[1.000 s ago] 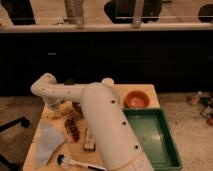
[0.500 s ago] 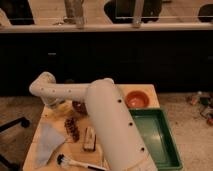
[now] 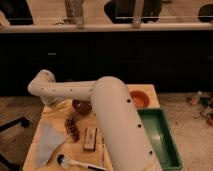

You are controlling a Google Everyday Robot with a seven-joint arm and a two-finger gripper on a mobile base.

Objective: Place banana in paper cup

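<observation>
One gripper, closed tight, sits hidden beneath the white elbow (image 3: 41, 84) at mid-left of the frame; whether it holds anything I cannot tell. Over the last second that elbow crept up and left while the fat, smooth upper link (image 3: 120, 125) swung right, now clipping the glossy orange bowl (image 3: 141, 99). This reads as repositioning, not release. Neither banana nor paper cup can be picked out. A round dark bowl (image 3: 81, 106), knobbly dark cluster (image 3: 72, 129), blocky brown slab (image 3: 90, 138), limp pale cloth (image 3: 46, 143) and rigid green tray (image 3: 162, 137) lie on the wooden table (image 3: 54, 119).
</observation>
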